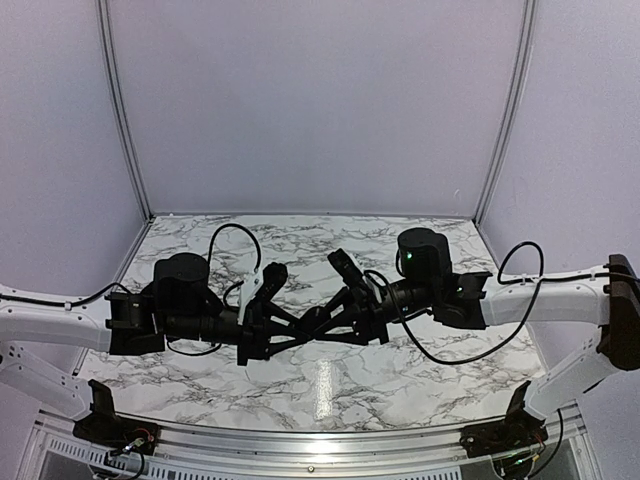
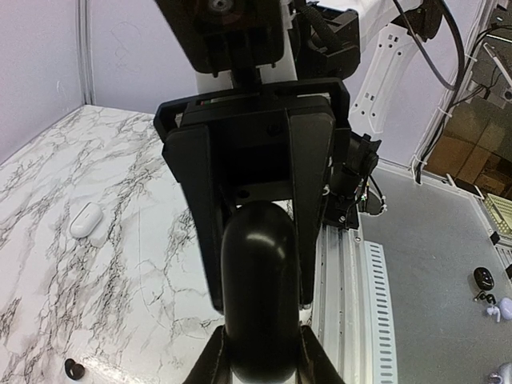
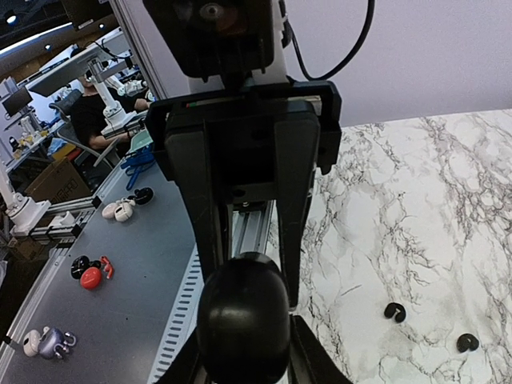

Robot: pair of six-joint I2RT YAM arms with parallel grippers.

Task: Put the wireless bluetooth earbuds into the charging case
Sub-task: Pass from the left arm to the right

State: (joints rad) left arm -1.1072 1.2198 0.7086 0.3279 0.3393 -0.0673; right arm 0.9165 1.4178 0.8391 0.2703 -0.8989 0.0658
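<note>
Near rail (image 1: 330,440): metal strip along the tabletop's near edge; both arm bases sit on it.
Left hand (image 2: 258,370): reaches in from the left, fingers pinching one end of the charging case.
Charging case (image 2: 258,296): glossy black oval, held off the tabletop between the two hands, over its middle. Cannot tell whether the lid is open.
Right hand (image 3: 244,372): faces the left hand, fingers part open around the case's other end.
Tabletop (image 1: 353,231): white marble pattern with grey veins.
Earbuds (image 3: 394,312): two tiny black pieces lying on the tabletop below and beyond the hands, near each other but apart, neither in the case.
White piece (image 2: 86,220): small and rounded, lying on the tabletop farther out; cannot tell what it is.
Back wall (image 1: 320,100): plain pale panel.
</note>
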